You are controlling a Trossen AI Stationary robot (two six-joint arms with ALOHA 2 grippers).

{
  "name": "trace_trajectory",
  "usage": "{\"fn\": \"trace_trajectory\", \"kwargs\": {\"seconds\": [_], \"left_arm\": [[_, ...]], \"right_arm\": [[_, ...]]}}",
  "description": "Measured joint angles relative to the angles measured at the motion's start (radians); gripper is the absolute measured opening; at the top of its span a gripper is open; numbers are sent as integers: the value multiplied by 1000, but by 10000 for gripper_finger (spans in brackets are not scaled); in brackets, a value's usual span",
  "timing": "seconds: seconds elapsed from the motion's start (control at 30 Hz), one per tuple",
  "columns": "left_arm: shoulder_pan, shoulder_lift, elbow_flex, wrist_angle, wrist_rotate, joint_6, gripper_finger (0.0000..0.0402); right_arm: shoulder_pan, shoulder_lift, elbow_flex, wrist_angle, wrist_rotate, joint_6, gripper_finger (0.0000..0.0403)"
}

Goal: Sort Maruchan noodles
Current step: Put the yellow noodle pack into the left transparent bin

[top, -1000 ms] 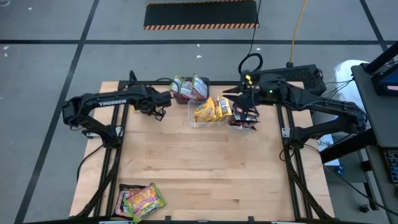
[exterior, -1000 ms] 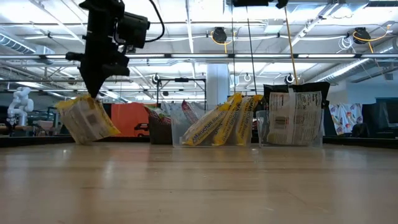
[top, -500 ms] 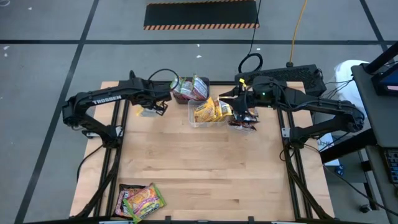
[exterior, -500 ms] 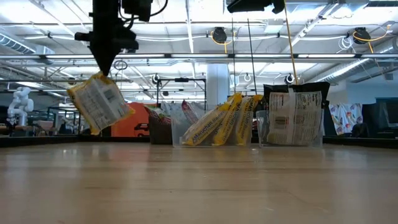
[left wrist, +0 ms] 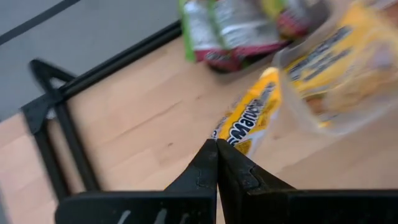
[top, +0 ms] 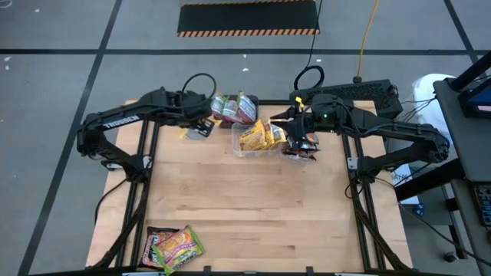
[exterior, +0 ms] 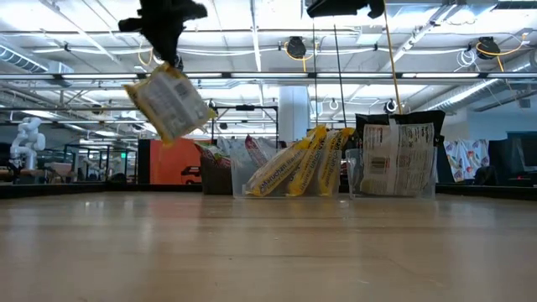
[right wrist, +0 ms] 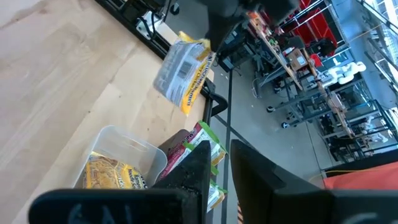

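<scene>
Noodle packets lie in several spots across the table (top: 253, 199). Farthest left, the left gripper (top: 201, 125) hangs well above the wood with its jaws pinched tight on the top edge of a yellow packet (exterior: 172, 102), which dangles tilted straight below the fingertips. In the left wrist view the same packet (left wrist: 247, 121) shows just past the closed tips. A small pile of loose packets (top: 173, 247) lies well apart from those jaws, at the near edge of the table. Just beyond the held packet stands a dark box (top: 235, 111) with green-edged packets upright in it. Next comes a clear tub (top: 257, 142) holding more yellow packets (exterior: 298, 164), leaning against one another. On the far side of that tub the right gripper (top: 298, 136) sits high over another tub (exterior: 394, 164) of dark packets. Its jaws stand partly apart; I cannot tell whether anything is between them. In the right wrist view its fingers (right wrist: 202, 165) point across the clear tub toward the hanging yellow packet.
</scene>
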Motion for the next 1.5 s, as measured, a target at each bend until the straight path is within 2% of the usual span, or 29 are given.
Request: {"fn": "trace_trajectory", "kwargs": {"seconds": [0.13,0.4,0.73,0.97,1.33,1.5], "left_arm": [[-30,0,55,47,15,0,0],[-82,0,114,251,68,48,0],[-101,0,116,471,93,88,0],[-100,4,116,549,91,106,0],[-101,124,116,636,81,104,0],[-107,168,116,670,24,69,0]], "right_arm": [[0,0,0,-4,20,-2,59],[0,-20,0,-25,188,-54,59],[0,-68,0,-63,189,-47,59],[0,-96,0,-64,189,-46,59],[0,-112,0,-67,189,-37,59],[0,-116,0,-71,188,-19,59]]}}
